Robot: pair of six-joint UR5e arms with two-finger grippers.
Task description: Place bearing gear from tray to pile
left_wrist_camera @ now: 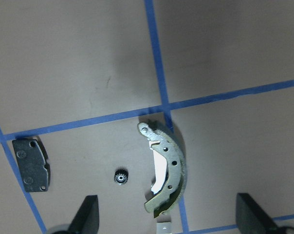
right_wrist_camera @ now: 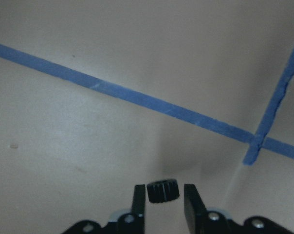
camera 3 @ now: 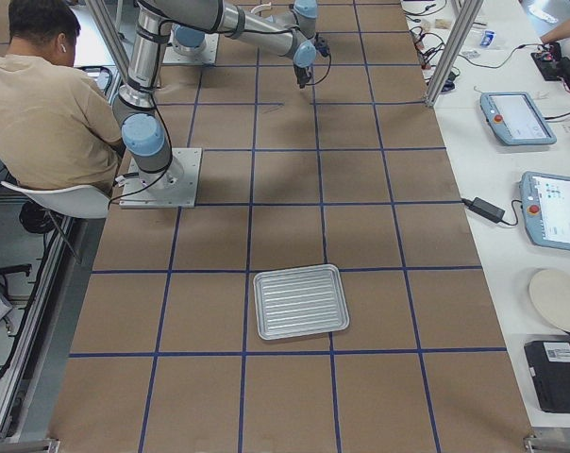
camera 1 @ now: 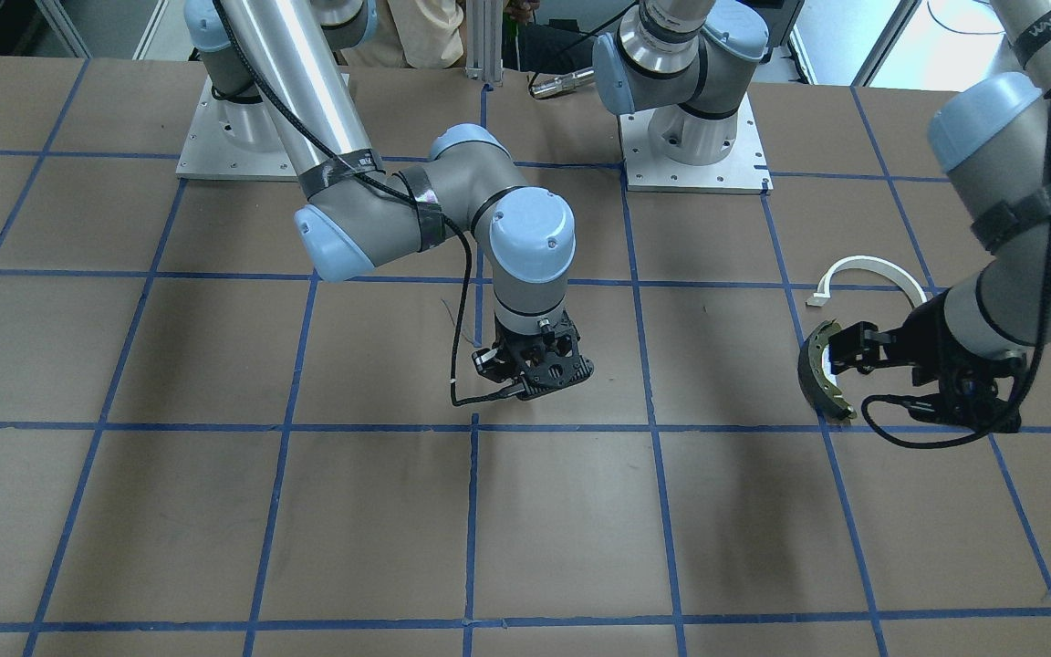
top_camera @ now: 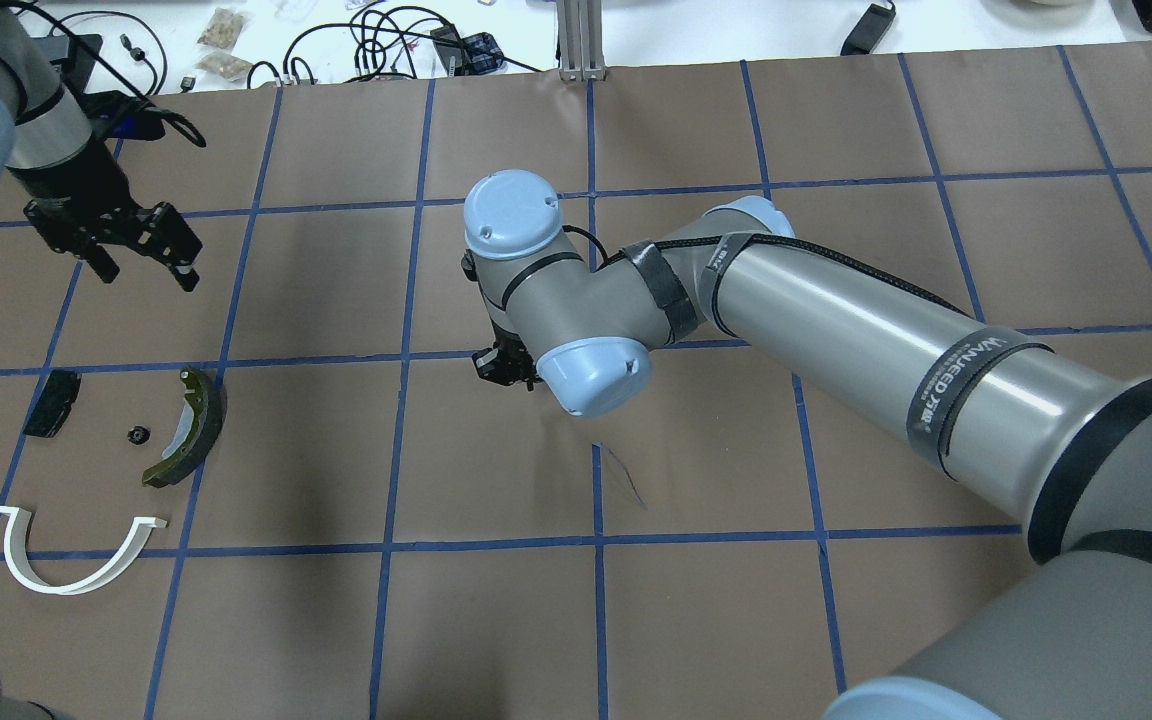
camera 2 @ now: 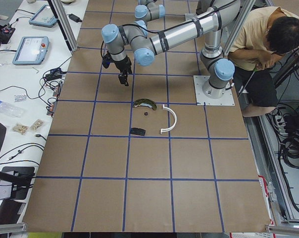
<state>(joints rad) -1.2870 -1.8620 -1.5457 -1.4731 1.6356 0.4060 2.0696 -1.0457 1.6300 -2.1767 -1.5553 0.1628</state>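
Observation:
My right gripper (camera 1: 536,372) is low over the middle of the table and opening to let go of a small black bearing gear (right_wrist_camera: 162,191), which sits between its two fingertips in the right wrist view. My left gripper (top_camera: 148,272) is open and empty, hovering above the pile. The pile holds a white half-ring arc (top_camera: 64,587), an olive-and-black brake shoe (top_camera: 191,430), a flat black brake pad (top_camera: 51,403) and another small black gear (top_camera: 139,434). The silvery tray (camera 3: 300,300) lies far off at the table's right end and looks empty.
The table is brown paper with a blue tape grid. The two arm base plates (camera 1: 694,155) stand at the robot's side. A seated person (camera 3: 49,104) is beside the table. Cables and tablets lie on the bench (camera 3: 535,189) beyond the far edge.

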